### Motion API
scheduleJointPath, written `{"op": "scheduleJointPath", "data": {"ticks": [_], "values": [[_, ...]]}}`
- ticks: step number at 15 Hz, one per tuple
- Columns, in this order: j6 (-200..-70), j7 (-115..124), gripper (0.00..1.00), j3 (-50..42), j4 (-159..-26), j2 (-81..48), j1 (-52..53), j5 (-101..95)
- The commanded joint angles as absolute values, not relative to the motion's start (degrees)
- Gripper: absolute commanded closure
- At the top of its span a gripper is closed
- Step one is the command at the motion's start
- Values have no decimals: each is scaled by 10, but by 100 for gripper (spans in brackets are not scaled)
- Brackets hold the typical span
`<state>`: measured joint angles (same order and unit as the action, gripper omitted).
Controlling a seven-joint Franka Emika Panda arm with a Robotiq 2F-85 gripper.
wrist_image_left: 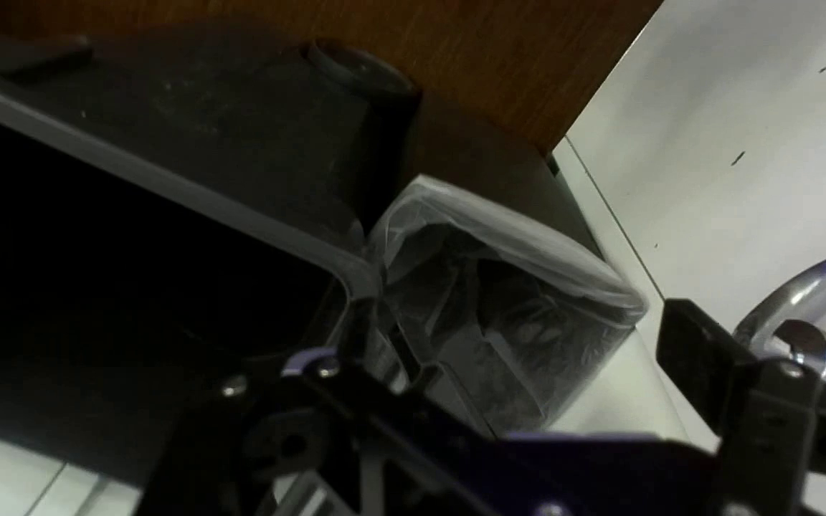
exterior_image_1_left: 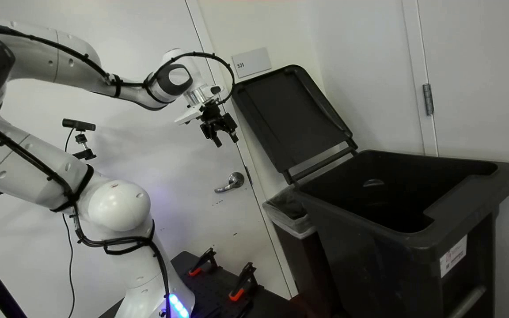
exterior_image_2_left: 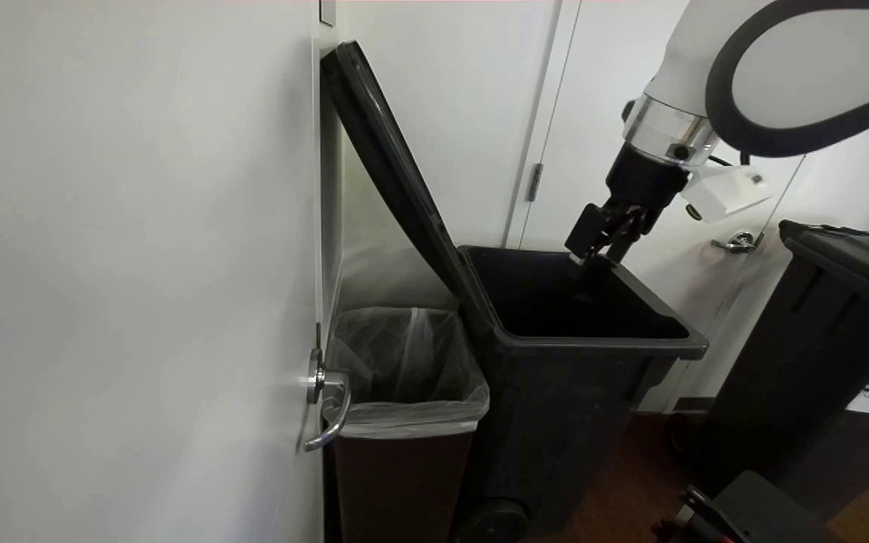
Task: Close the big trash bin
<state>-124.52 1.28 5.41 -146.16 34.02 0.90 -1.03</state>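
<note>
The big trash bin is dark grey-black, and its body shows in both exterior views (exterior_image_1_left: pixel 369 260) (exterior_image_2_left: pixel 555 407). Its rim (wrist_image_left: pixel 169 190) crosses the wrist view. Its lid is open, tilted up and back toward the wall, in both exterior views (exterior_image_1_left: pixel 292 117) (exterior_image_2_left: pixel 393 158). My gripper is black, with its fingers spread and nothing between them, in both exterior views (exterior_image_1_left: pixel 226 140) (exterior_image_2_left: pixel 597 258). It hangs in the air, apart from the lid and body. In the wrist view the gripper (wrist_image_left: pixel 520 322) points down toward the bin's hinge side. The lid's outer face is hidden.
A smaller brown bin with a clear liner (exterior_image_2_left: pixel 404 415) stands beside the big bin on its hinge side. A door handle (exterior_image_1_left: pixel 230 182) is nearby. Another dark bin with its lid down (exterior_image_2_left: pixel 796 369) stands at right. Clamps (exterior_image_1_left: pixel 245 282) sit by my base.
</note>
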Motion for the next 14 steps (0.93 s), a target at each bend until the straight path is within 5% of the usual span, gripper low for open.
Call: {"op": "scheduleJointPath", "data": {"ticks": [1,8,14], "values": [[-1348,28,0,97,-1447,302,21,-68],[-1561,133,0,184,-1429,270,-29,-225],[-1553,119,0,174,-1443,279,-14,-208]]}}
